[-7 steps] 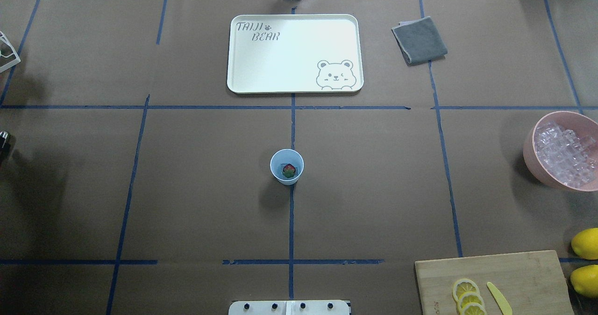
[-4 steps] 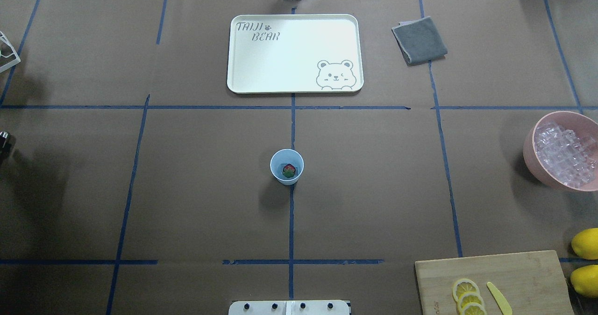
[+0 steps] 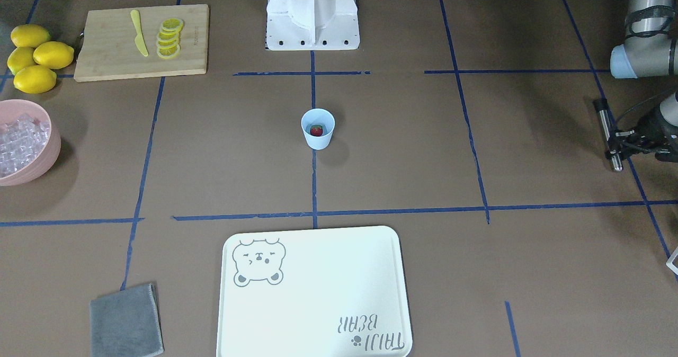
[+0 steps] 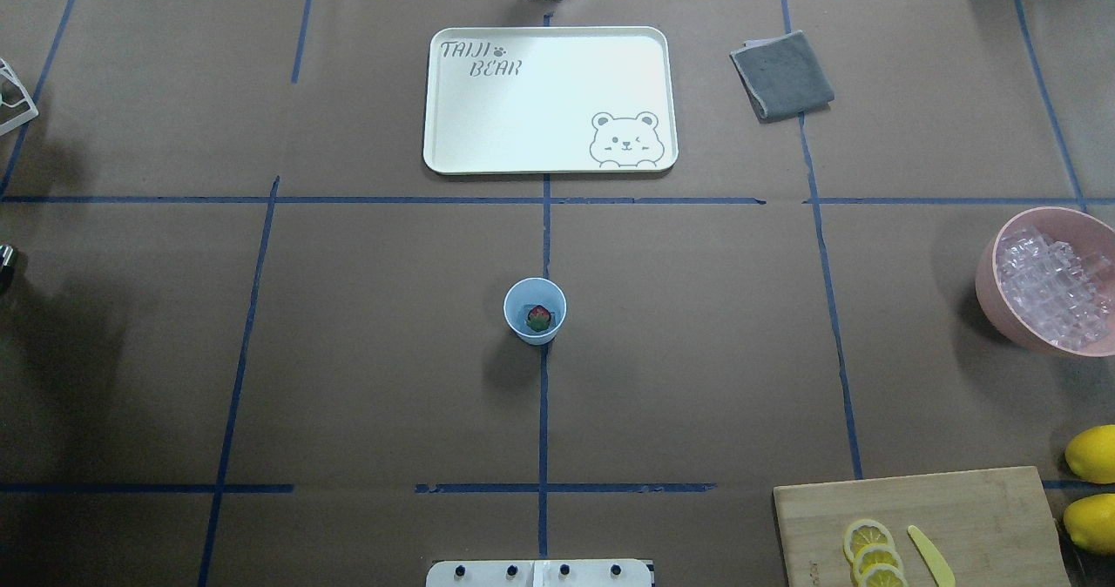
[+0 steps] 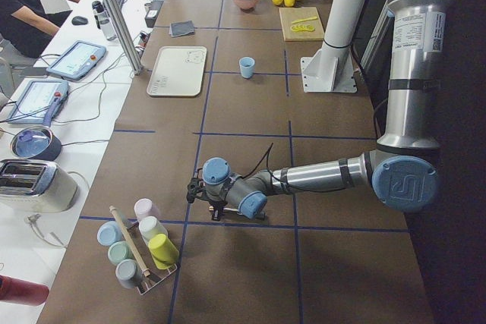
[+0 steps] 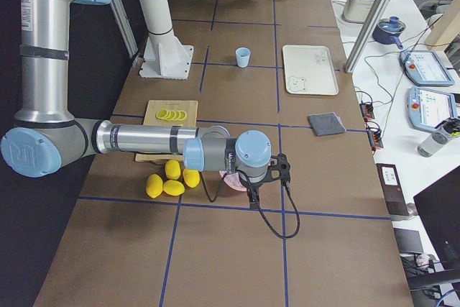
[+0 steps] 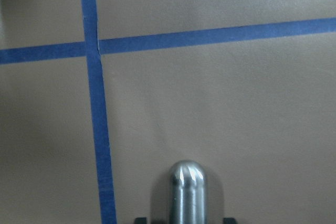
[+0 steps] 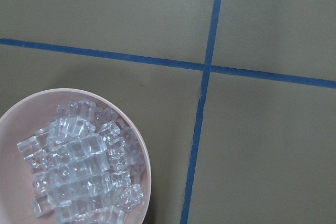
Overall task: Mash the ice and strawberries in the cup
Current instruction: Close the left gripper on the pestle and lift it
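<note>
One cup [image 4: 521, 298] stands mid-table, well apart from left gripper [image 3: 615, 144] closing on steel rod [image 3: 604, 119].

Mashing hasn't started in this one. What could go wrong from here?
1. The cup stands free, with nothing bracing it; pressing down with the metal rod the left gripper is closing on could tip it.
2. Only the strawberry shows in the cup, while the ice sits in the pink bowl, so mashing might start without ice.
</note>
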### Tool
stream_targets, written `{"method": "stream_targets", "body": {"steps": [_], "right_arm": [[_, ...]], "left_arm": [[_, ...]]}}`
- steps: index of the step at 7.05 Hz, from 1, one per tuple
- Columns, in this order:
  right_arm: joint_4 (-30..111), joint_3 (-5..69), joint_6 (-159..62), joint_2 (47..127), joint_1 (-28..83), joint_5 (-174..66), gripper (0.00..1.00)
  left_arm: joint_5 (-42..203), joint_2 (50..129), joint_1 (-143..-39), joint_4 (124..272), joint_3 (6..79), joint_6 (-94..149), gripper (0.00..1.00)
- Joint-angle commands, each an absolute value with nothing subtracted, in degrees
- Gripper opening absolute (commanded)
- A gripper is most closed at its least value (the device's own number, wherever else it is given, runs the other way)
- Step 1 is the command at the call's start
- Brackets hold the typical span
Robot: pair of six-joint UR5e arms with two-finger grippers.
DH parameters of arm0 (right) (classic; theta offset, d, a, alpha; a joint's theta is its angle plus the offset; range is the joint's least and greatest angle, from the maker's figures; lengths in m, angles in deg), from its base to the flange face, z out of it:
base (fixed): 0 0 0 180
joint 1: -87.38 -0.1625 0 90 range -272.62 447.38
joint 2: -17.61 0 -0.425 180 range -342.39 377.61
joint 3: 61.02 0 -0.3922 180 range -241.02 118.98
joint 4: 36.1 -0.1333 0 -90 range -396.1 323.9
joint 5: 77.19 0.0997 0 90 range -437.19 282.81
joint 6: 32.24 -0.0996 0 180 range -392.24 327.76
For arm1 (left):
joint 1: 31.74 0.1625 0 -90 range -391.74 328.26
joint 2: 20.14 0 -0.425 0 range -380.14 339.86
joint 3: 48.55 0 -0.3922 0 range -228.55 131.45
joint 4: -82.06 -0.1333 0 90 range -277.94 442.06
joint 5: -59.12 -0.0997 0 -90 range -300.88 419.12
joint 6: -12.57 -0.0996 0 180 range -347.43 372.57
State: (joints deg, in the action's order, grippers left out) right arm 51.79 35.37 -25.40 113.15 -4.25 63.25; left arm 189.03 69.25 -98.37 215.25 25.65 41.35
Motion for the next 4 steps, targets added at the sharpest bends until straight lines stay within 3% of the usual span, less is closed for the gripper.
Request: {"method": "stream_targets", "body": {"steps": [1, 4], "right_arm": [[51.7, 35.6, -25.5, 113.1, -4.2, 63.3, 0.99], [51.7, 36.4, -25.6, 113.4, -4.3, 63.4, 0.99]], "left_arm": [[189.0, 69.2, -98.7, 215.0, 28.2, 41.4, 0.00], [189.8, 69.5, -104.1, 208.8, 45.6, 41.0, 0.00]]}}
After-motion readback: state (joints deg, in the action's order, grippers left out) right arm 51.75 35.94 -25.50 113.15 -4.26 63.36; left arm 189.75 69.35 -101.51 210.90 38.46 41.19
